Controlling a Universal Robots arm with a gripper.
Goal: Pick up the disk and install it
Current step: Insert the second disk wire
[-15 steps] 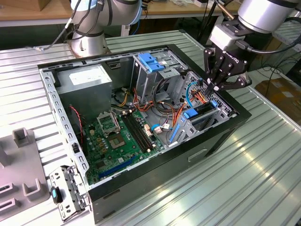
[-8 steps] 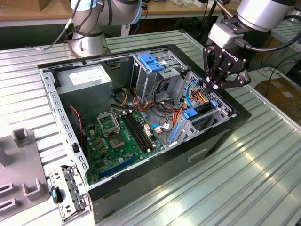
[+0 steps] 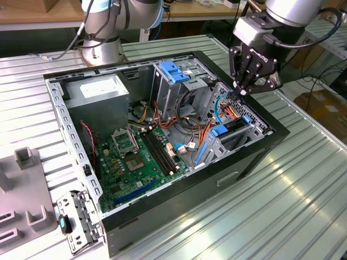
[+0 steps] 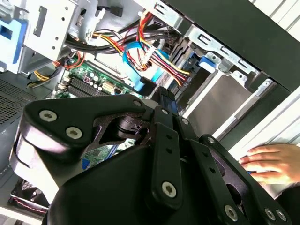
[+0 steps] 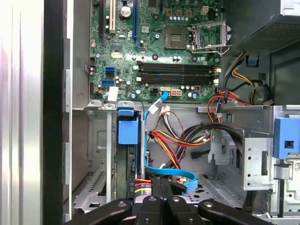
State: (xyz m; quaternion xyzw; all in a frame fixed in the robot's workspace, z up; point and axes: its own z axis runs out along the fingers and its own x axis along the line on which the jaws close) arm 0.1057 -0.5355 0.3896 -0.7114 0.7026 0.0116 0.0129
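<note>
The open computer case (image 3: 271, 132) lies on its side on the ribbed metal table. In its drive cage at the exterior view's right a dark slab with blue side rails, apparently the disk (image 3: 234, 128), stands on edge in a slot. In the first wrist view the disk (image 5: 132, 166) appears as a dark strip under a blue tab. My black gripper (image 3: 242, 91) hangs just above that cage, fingers pointing down and shut with nothing between them. Both wrist views show the gripper (image 5: 157, 192) (image 4: 166, 96) over the bundle of coloured cables beside the slot.
A grey power-supply box (image 3: 103, 92) fills the case's far corner, with a blue latch plate (image 3: 173, 70) on a metal cage beside it. The green motherboard (image 3: 135, 157) lies below. A person's hand (image 4: 272, 161) rests outside the case. Grey fixtures (image 3: 24, 189) sit at the exterior view's left.
</note>
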